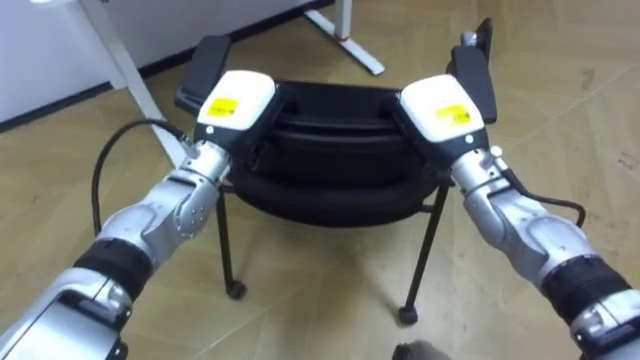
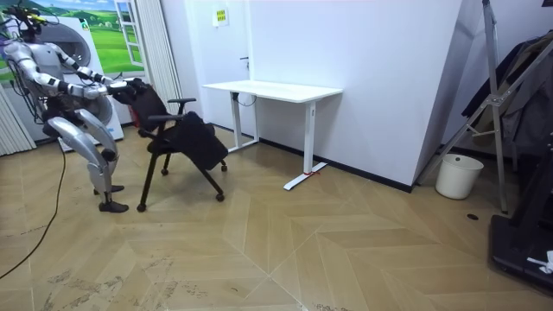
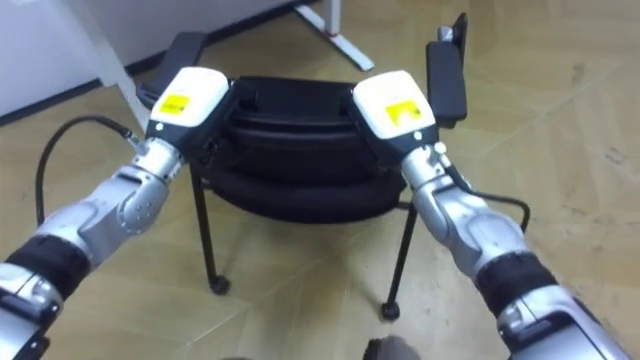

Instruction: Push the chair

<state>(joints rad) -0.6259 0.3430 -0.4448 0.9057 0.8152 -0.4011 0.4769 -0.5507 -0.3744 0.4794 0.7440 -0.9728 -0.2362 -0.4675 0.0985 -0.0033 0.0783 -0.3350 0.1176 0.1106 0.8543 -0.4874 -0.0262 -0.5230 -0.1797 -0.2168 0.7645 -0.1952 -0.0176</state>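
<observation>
**Black chair under both hands**

Left eye view: the chair (image 1: 330, 165) stood on the wood floor (image 1: 300, 300) just before the robot. Its back was nearest the camera and its thin legs ended in casters. The left hand (image 1: 236, 104) lay on the top of the back at its left end, and the right hand (image 1: 446, 108) at its right end, both touching it. The fingers of each hand were hidden past the back's top edge, so I could not tell whether they curled round it or lay straight. The left armrest (image 1: 205, 62) showed beyond the left hand, and the right armrest (image 1: 478, 62) beyond the right hand. A white desk foot (image 1: 345, 35) lay on the floor beyond the chair.

Room view: the robot stood at the room view's left, leaning forward with bent knees and both arms stretched to the chair's back. The chair was between the robot and a white desk (image 2: 272, 89), apart from the desk. A white bucket (image 2: 458, 175) stood by the wall at the room view's right, well apart from the chair.

Right eye view: both hands rested on the top corners of the back, and the fingers were out of sight here too. The right armrest pointed away from the robot, beside the right hand.
</observation>
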